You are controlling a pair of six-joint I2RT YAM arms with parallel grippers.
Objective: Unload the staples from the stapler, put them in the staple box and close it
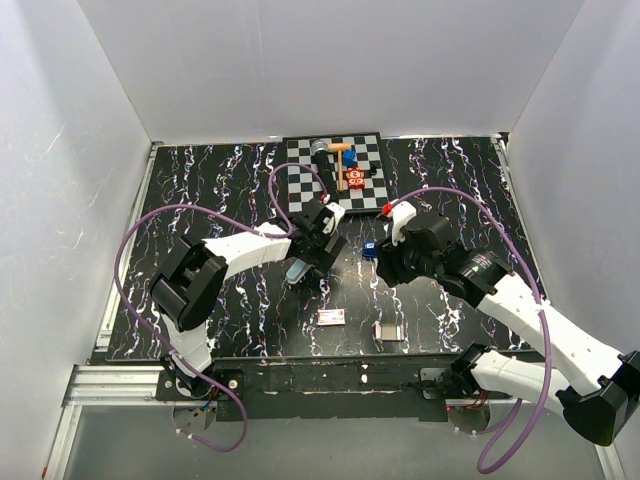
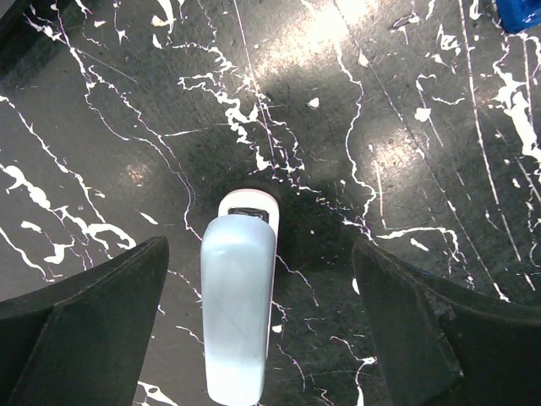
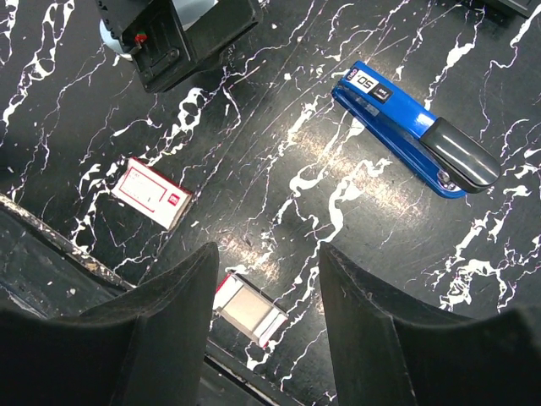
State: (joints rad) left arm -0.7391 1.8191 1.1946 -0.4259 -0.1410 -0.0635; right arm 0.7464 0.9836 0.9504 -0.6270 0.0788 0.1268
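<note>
Far left: the left gripper (image 2: 262,330) has its jaws wide, straddling a pale blue oblong item (image 2: 238,304) that lies on the marbled table (image 2: 127,127). Its fingers are clear of the item on both sides, nothing gripped

Centre: the stapler (image 3: 406,135) lies on the table between the two arms, to the right of the left gripper

Right: the right gripper (image 3: 269,254) has its jaws partly apart and empty, above the table. In the top view it sits just beside the stapler. From its wrist camera the stapler lies ahead and to the right, long axis diagonal, dark end furthest right

Judgement: the right arm is nearer. Its reach needs a shift right and a wrist turn to set the jaws across the stapler's long axis
</note>
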